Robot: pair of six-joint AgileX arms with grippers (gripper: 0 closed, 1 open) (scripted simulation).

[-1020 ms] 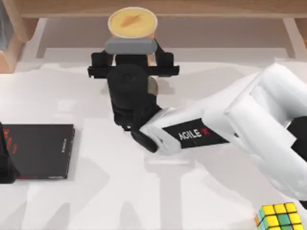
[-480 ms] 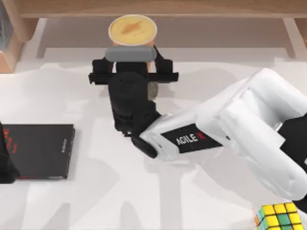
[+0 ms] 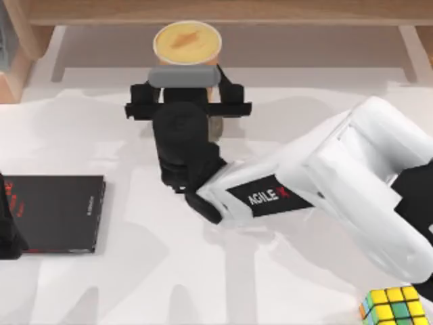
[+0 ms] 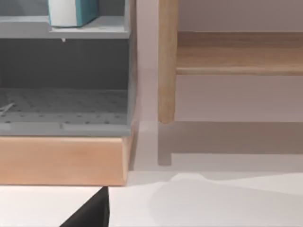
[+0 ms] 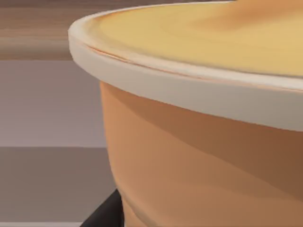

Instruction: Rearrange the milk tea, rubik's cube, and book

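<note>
The milk tea (image 3: 187,42), an orange cup with a pale-rimmed yellow lid, stands at the back centre of the table, just in front of the wooden shelf. My right gripper (image 3: 187,80) is shut around its side from the near side. In the right wrist view the cup (image 5: 203,142) is very close, with one dark finger (image 5: 105,213) at its base. The rubik's cube (image 3: 396,306) lies at the front right corner. The teal book (image 4: 73,11) stands on a grey shelf in the left wrist view. My left gripper (image 3: 7,227) is parked at the left edge.
A thin black book with red marks (image 3: 57,213) lies flat at the left, beside the left arm. A wooden shelf (image 3: 223,12) runs along the back and a wood-framed grey cabinet (image 4: 64,158) stands at the back left. The white right arm (image 3: 318,183) crosses the table's middle.
The milk tea and the right gripper sank slightly and shifted a little toward the front of the table a second ago. They have held still over the last half second.
</note>
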